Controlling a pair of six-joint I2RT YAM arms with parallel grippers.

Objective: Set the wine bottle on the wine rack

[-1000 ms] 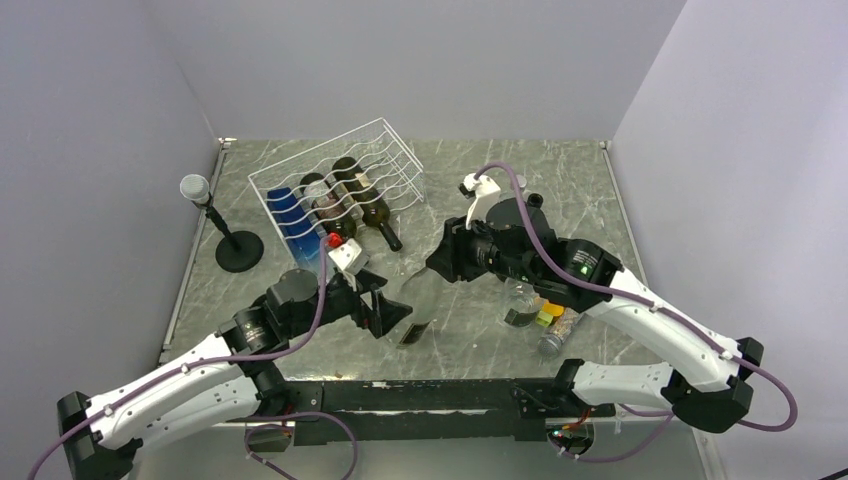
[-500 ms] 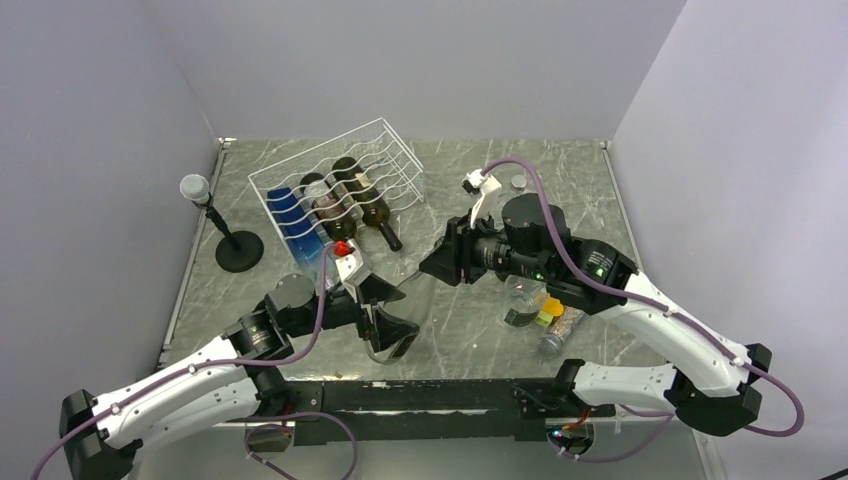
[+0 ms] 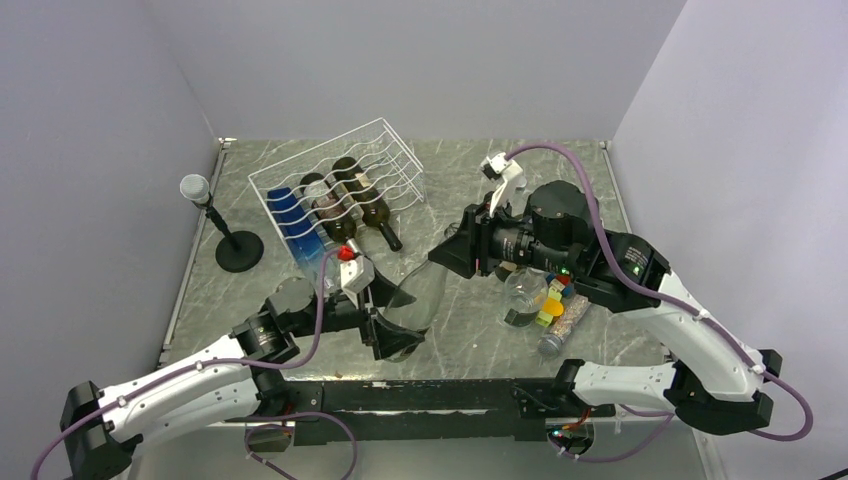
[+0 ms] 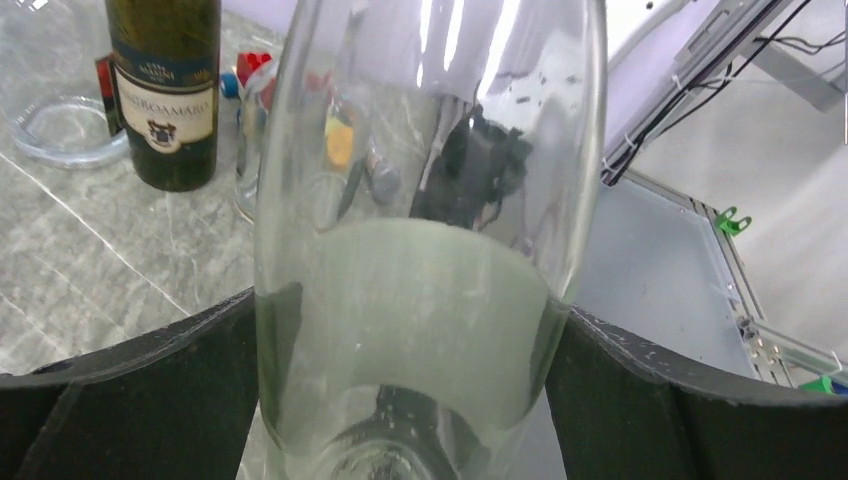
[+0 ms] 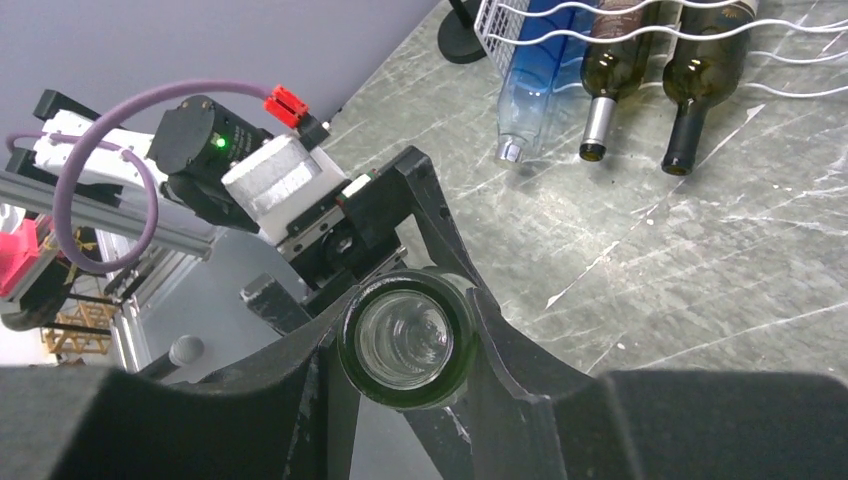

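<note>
**Q:** What sits on the left side of your counter (image 3: 600,200)?

**A:** A black microphone stand (image 3: 238,250) is out at 9 o'clock. Just beside it, around 11 o'clock, is the white wine rack (image 3: 395,160). A blue bottle (image 3: 290,215) and two dark bottles (image 3: 365,200) lie in its cradles, with their necks toward 5 o'clock.

**Q:** And your left end effector?

**A:** My left end effector (image 3: 392,322) is near 6 o'clock with its jaws spread wide. One finger stands on each side of the wine bottle's broad lower body. From my left wrist the glass fills the gap, but I cannot tell whether the fingers press on it.

**Q:** Where is the wine bottle itself?

**A:** The clear wine bottle (image 3: 420,290) is near the middle front of the counter, well apart from the wine rack. It slants between my two arms, with its base toward 7 o'clock and its neck toward 1 o'clock.

**Q:** And the right side?

**A:** My right end effector (image 3: 445,260) is clamped on the neck. In my right wrist view the bottle's open mouth sits snug between the fingers. Past it, around 4 o'clock, is a cluster of glass jars (image 3: 545,305) with coloured bits.
</note>
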